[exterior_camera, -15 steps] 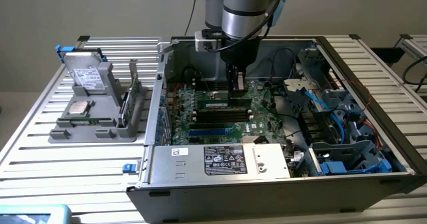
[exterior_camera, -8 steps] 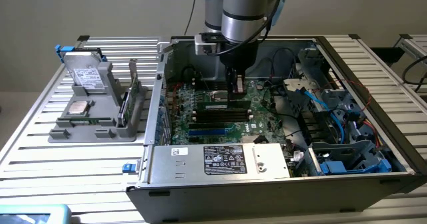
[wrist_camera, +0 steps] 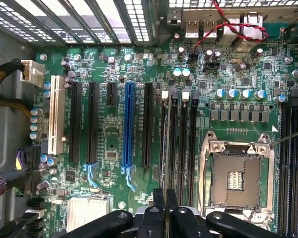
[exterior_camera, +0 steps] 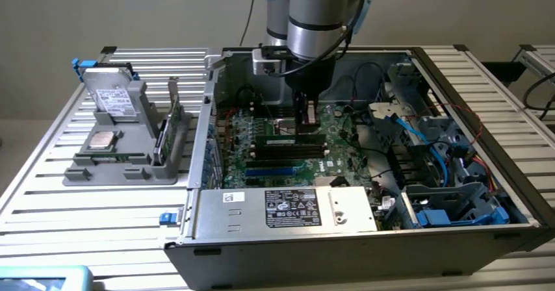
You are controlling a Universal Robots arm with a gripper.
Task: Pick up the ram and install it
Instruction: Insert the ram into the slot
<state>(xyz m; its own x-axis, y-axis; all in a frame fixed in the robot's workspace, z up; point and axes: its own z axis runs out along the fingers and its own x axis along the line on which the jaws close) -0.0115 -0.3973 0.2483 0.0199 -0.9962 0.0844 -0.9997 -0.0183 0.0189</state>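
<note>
Jaws closed: gripper (exterior_camera: pixel 305 127) fingers pinch the top edge of the ram (exterior_camera: pixel 290 137), a green stick with a white label. Ram lies lengthwise over the black memory slots (exterior_camera: pixel 286 152) on the motherboard (exterior_camera: pixel 260 169), inside the open computer case (exterior_camera: pixel 260 255). Cannot tell whether it is seated in a slot. Wrist view: gripper (wrist_camera: pixel 165 201) fingers nearly meet, in line with the memory slots (wrist_camera: pixel 179 144) beside the empty CPU socket (wrist_camera: pixel 236 178). Grey parts holder (exterior_camera: pixel 113 164) stands outside the case, to the exterior view's left.
</note>
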